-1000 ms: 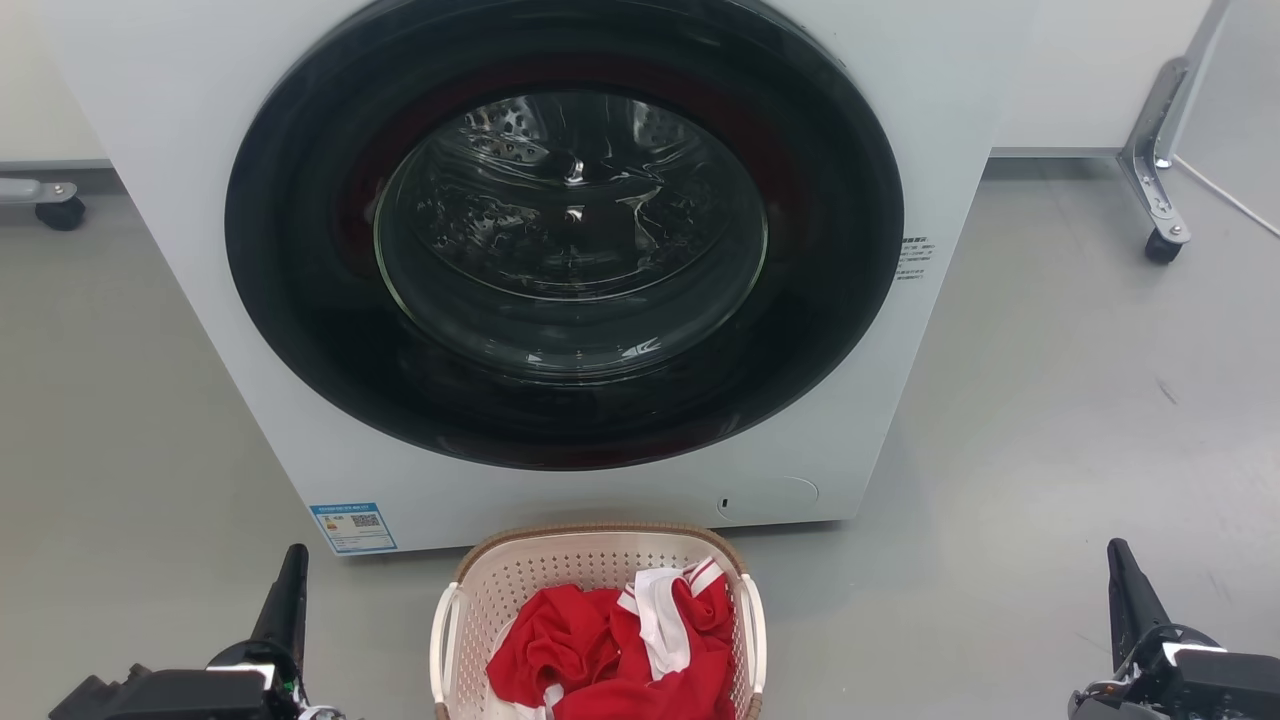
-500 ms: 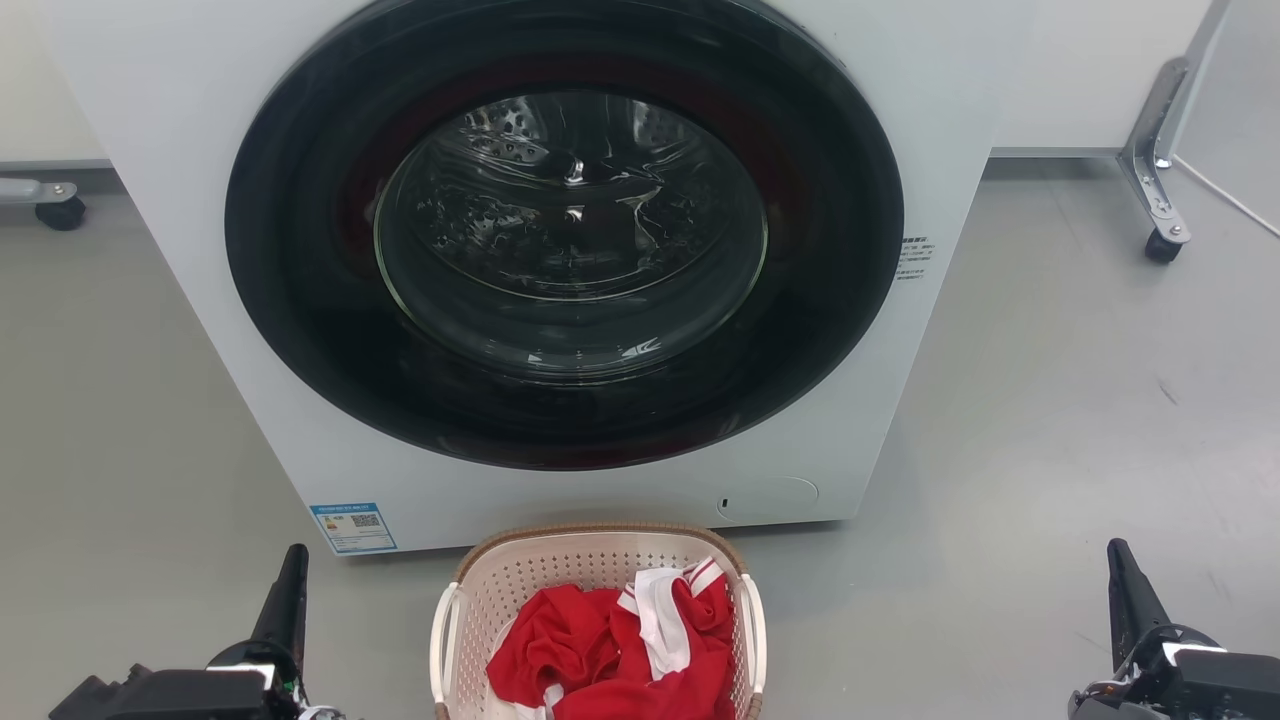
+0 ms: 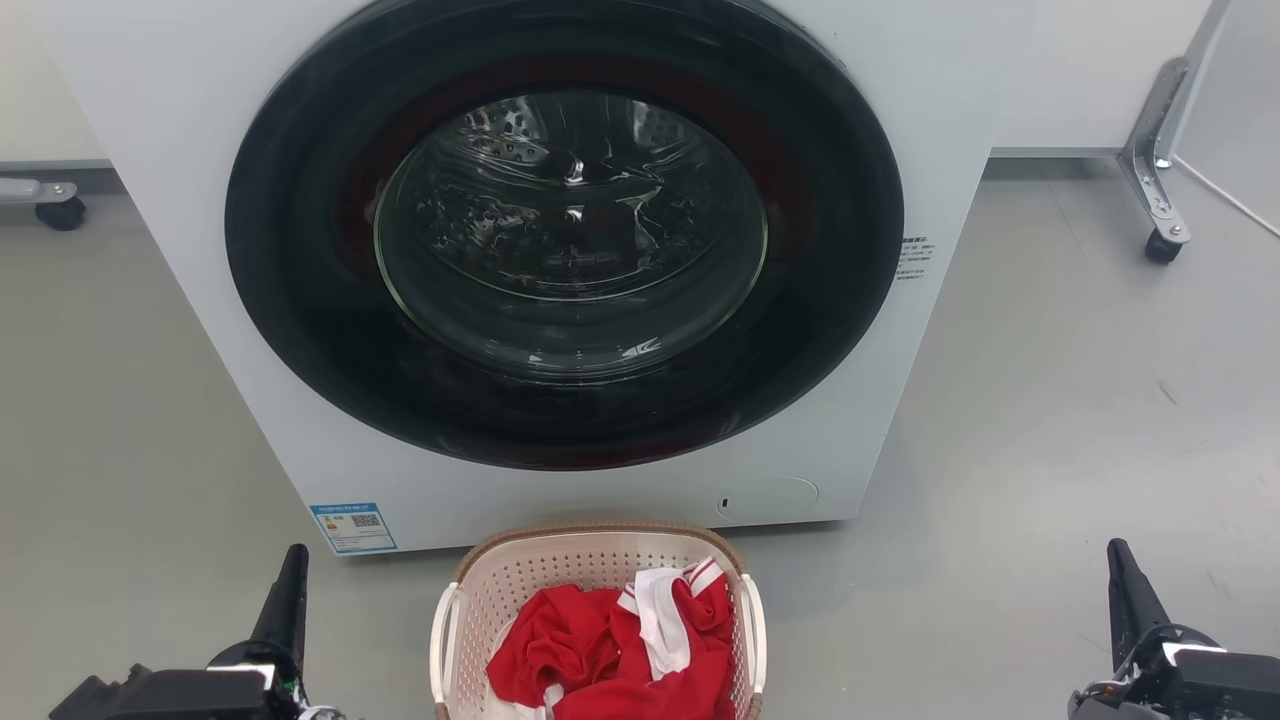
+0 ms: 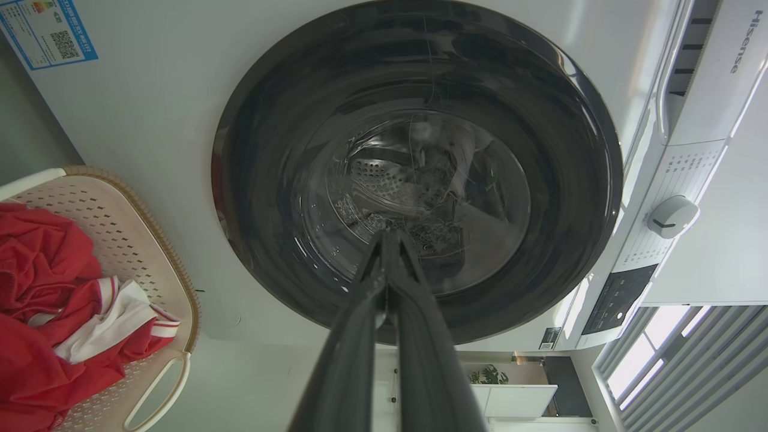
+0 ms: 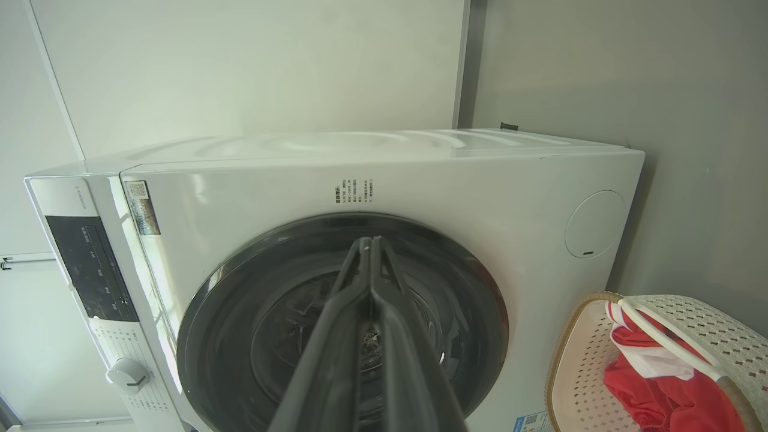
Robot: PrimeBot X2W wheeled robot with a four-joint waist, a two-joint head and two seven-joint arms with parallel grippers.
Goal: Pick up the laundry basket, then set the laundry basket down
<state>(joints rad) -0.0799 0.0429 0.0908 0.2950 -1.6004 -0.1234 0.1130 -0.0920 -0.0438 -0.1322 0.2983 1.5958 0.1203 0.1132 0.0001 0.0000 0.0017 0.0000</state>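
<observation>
The laundry basket [image 3: 560, 570], cream perforated plastic with a brown woven rim and white side handles, stands on the floor at the bottom centre of the head view, just in front of the washing machine. Red and white clothes [image 3: 620, 650] lie in it. My left gripper [image 3: 292, 560] is shut and empty, well to the basket's left. To the basket's right, far off, my right gripper [image 3: 1118, 555] is also shut and empty. The basket [image 4: 120, 240] sits at the left of the left wrist view, beside the shut left gripper [image 4: 387, 235]. In the right wrist view the basket [image 5: 570, 372] is low right of the shut right gripper [image 5: 367, 241].
A white front-loading washing machine [image 3: 180, 150] with a dark round door [image 3: 565, 230], closed, stands right behind the basket. Castor legs of frames stand at the far left [image 3: 60, 210] and far right [image 3: 1160, 240]. Grey floor lies open on both sides of the basket.
</observation>
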